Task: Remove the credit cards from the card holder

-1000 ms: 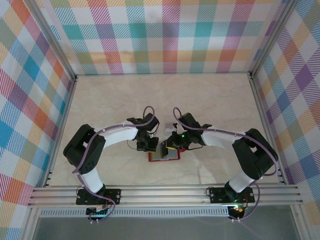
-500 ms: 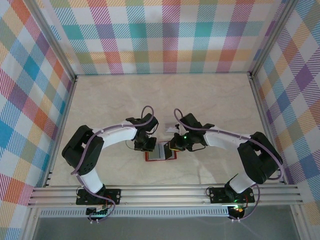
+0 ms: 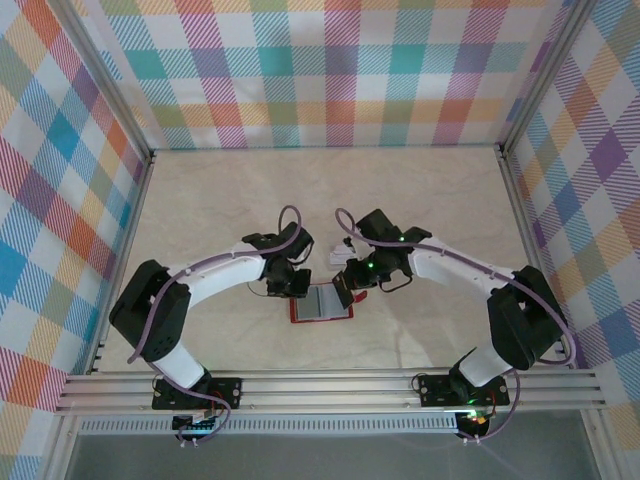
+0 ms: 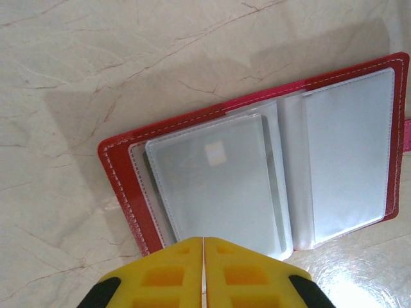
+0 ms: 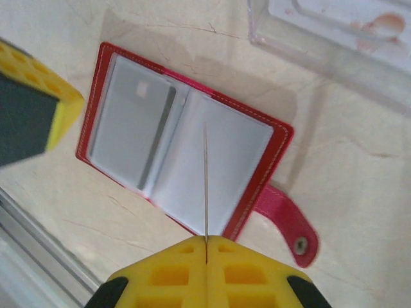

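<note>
Right tool [image 5: 205, 242] tight on edge-on credit card [image 5: 205, 179]; open card holder [image 3: 322, 303] lengthwise left-right.

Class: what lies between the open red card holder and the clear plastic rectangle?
The stretch is bare: in the right wrist view, pale marbled tabletop separates the flat red leather-like card holder from the clear plastic rectangle.

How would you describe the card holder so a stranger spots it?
Start at the marble-patterned table, near the middle of its front edge. The card holder lies there, opened flat. Unlike the clear plastic tray beside it, it is red with a snap tab.
</note>
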Robot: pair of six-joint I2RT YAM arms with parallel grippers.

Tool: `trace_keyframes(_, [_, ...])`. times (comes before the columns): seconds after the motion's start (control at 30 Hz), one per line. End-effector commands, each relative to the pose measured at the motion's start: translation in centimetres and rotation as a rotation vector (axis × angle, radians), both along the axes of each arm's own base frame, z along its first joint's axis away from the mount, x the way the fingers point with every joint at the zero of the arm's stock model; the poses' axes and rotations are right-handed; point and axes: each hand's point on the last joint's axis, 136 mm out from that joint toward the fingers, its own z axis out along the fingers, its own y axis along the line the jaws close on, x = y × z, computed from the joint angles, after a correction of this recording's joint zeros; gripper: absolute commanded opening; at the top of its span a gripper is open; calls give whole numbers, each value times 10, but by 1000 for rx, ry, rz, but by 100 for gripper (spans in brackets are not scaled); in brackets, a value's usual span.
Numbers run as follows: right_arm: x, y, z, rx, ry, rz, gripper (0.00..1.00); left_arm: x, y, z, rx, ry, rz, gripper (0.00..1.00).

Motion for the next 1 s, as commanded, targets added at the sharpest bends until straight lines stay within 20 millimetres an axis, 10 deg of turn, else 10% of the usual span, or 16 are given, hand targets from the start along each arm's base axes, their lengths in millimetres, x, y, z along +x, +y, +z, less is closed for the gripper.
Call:
trace_keyframes(0.0, [0, -18, 2, -125, -97, 231, 5, 2, 6, 10, -17, -43, 31, 11])
trace_keyframes(0.57, [-11, -17, 36, -152, -319, 828, 7, 0, 25, 19, -65, -75, 89, 11])
trace_keyframes(0.97, [26, -26, 43, -338, -425, 1030, 2, 2, 33, 18, -78, -71, 125, 13])
